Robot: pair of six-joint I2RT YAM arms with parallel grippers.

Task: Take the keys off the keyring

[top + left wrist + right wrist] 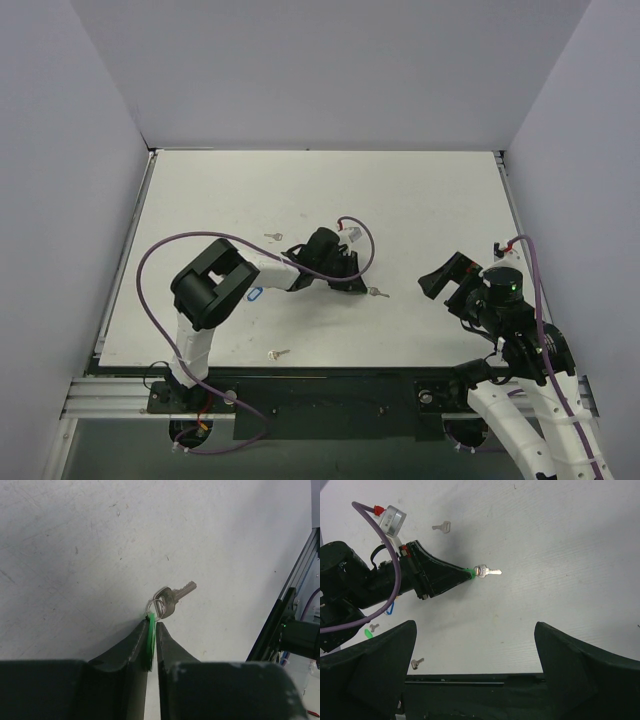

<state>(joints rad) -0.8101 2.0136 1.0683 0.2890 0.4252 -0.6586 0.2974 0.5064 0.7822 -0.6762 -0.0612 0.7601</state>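
Pinching a small oblong light-green plastic tag (150, 639) edge-on, the left gripper (154, 624) is clenched. Its own wrist view shows this best: only a green sliver shows in the slit between the dark jaws. Just past the fingertips a thin metal ring (155, 608) stands out of the tag. A small silver round-headed metal key (172, 596) hangs on the ring, blade pointing away and to the right over the white table (75, 555). Whether the key touches the table cannot be told.

The right wrist view gives the side-on picture. In its foreground the right gripper (475, 645) is spread wide, holding nothing, well apart from the key (488, 571). Beyond it the left gripper (467, 573) tapers to a point with a dot of green tag (469, 572) at its tip. The ring is too small to make out there.

From above, the key (377, 293) is a speck near the table's middle, slightly toward the near edge. It lies between the left gripper (358, 286) and the right gripper (450, 290), which sits toward the right edge. The tag is hidden by the fingers in that view. One loose silver key (280, 353) lies close to the near edge, and another (272, 237) lies farther off, beyond the left arm.
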